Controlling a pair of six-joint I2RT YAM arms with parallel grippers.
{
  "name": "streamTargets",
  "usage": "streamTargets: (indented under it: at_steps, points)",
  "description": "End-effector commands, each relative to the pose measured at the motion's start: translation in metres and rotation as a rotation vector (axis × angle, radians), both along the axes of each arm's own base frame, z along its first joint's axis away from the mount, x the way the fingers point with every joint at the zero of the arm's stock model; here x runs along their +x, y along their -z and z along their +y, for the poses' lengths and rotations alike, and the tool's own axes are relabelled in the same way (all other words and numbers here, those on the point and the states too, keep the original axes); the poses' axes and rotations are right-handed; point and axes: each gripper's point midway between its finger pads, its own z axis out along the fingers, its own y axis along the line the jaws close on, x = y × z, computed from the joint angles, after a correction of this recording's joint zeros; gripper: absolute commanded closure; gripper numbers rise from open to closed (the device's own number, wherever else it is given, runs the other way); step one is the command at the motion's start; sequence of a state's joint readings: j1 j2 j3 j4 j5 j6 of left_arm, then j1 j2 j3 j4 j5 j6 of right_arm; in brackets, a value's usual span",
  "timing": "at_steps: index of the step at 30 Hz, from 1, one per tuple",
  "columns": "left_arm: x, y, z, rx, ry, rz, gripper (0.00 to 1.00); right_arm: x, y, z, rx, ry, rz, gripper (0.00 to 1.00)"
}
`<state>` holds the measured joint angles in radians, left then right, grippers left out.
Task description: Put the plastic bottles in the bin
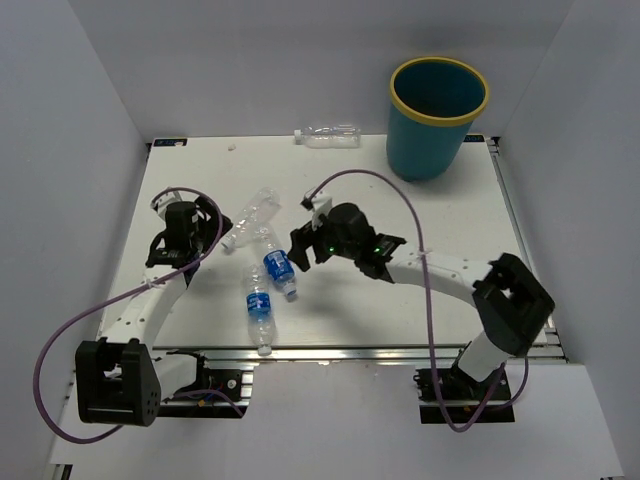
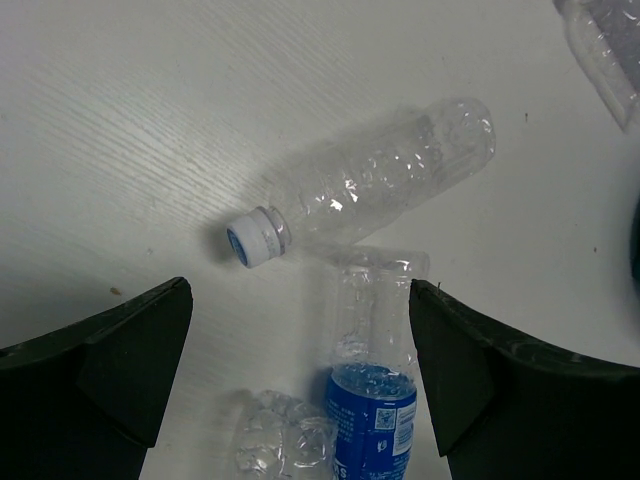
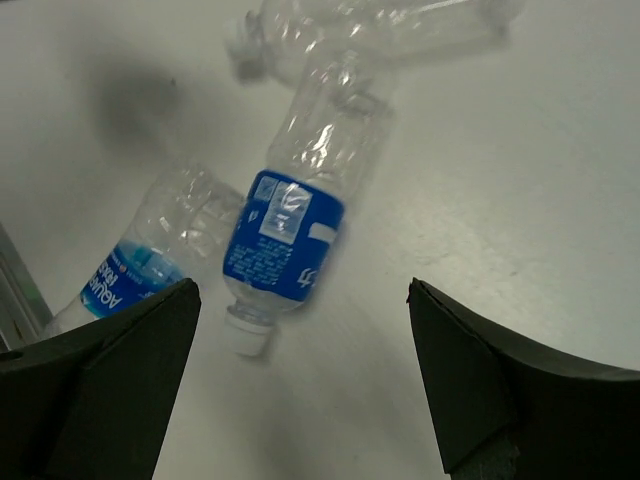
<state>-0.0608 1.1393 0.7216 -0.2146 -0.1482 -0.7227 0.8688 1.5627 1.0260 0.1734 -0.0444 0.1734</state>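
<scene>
The left gripper [image 1: 215, 233] hovers over the left half of the white table [image 1: 440, 215], jaws spread wide and holding nothing. In its wrist view, a clear unlabelled bottle [image 2: 370, 185] lies on its side at 12 o'clock from the fingers, cap toward 8 o'clock.

The right gripper [image 1: 298, 250] sits near the table's middle, also wide open and empty. In its wrist view, a blue-labelled bottle [image 3: 295, 220] lies between and just beyond the fingers, cap pointing to 6 o'clock. Its base meets the clear bottle's side. A second blue-labelled bottle [image 3: 140, 260] lies at 9 o'clock from it, just beside it.

Seen from above, these three bottles cluster between the two grippers. A fourth, clear bottle [image 1: 328, 136] lies at the table's far edge, at 12 o'clock. The teal bin [image 1: 437, 130] with a yellow rim stands upright at 1 o'clock, well apart from the cluster.
</scene>
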Motion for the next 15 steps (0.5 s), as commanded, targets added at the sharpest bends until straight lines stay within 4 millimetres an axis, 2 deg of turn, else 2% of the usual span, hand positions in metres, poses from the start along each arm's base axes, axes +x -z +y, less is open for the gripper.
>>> streamTargets:
  at_steps: [1,5,10,11,15]
  points:
    - [-0.009,0.002,-0.008,-0.05,0.01,0.001,0.02,-0.012,-0.015,0.044,0.085,-0.066,-0.028,0.11]
    - [-0.021,0.012,-0.011,-0.061,0.008,0.019,0.02,-0.003,0.018,0.066,0.011,-0.043,-0.027,0.11]
    - [-0.03,0.021,-0.011,-0.065,0.0,0.046,0.02,0.007,0.056,0.082,-0.028,-0.012,0.041,0.11]
    - [-0.032,0.024,-0.011,-0.062,0.002,0.053,0.02,0.008,0.073,0.084,-0.054,-0.01,0.062,0.11]
    - [-0.036,0.029,-0.013,-0.06,0.009,0.067,0.02,0.015,0.091,0.087,-0.085,0.023,0.088,0.18]
